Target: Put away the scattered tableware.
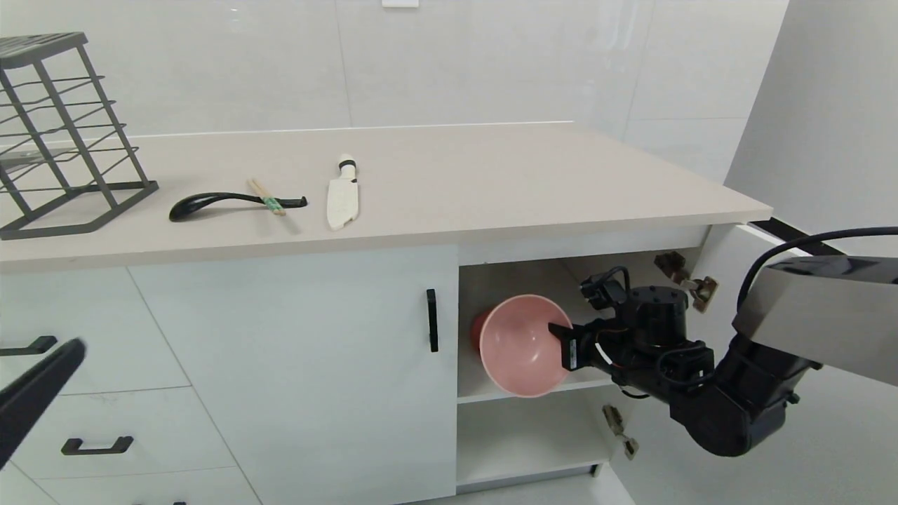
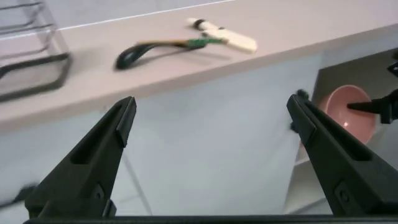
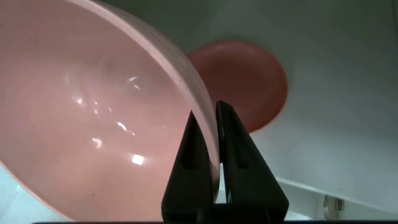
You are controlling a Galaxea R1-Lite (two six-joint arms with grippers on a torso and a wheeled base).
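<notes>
Storage under way: your right gripper (image 1: 561, 337) pinches the rim of the pink bowl (image 1: 519, 344) at the open cabinet shelf (image 1: 477, 390), centre-right; your left gripper (image 2: 212, 106) gapes empty. Spoon (image 1: 203, 205), chopsticks (image 1: 266, 197) and knife (image 1: 343, 196) wait on the counter (image 1: 491, 182), upper left.

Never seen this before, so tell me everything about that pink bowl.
The pink bowl is round, deep and glossy, like glazed ceramic or plastic, and empty. It is tipped on its side, opening facing outward, in the open cabinet. The fingers of the right gripper pinch its rim. A darker pink dish sits behind.
</notes>
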